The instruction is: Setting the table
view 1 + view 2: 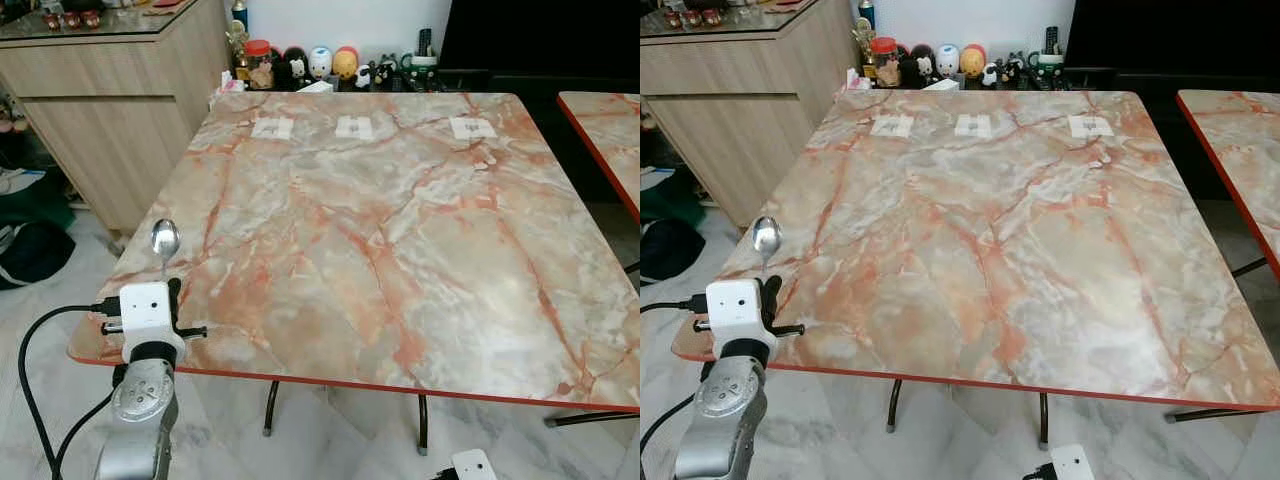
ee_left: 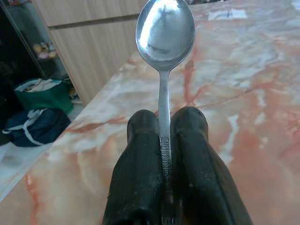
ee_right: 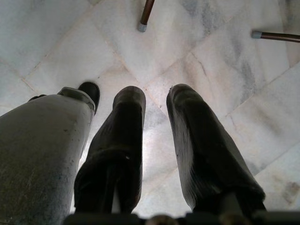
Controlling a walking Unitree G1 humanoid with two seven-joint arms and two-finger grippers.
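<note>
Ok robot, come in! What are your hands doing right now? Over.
Left tool shut on spoon, bowl up, over the near left corner of the marble table. Right tool open, hanging low above the floor. Three small white cards along the far edge.

The table (image 1: 400, 250) stands before the robot. Three small cards (image 1: 354, 127) lie in a row near its far edge. Behind that edge stands a row of figurines (image 1: 320, 63). A cabinet (image 1: 110, 100) is left of the table. The left claw (image 2: 164, 123) holds a spoon (image 1: 165, 241) over the near left corner. The right claw (image 3: 155, 101) hangs above the floor (image 3: 56, 42).
</note>
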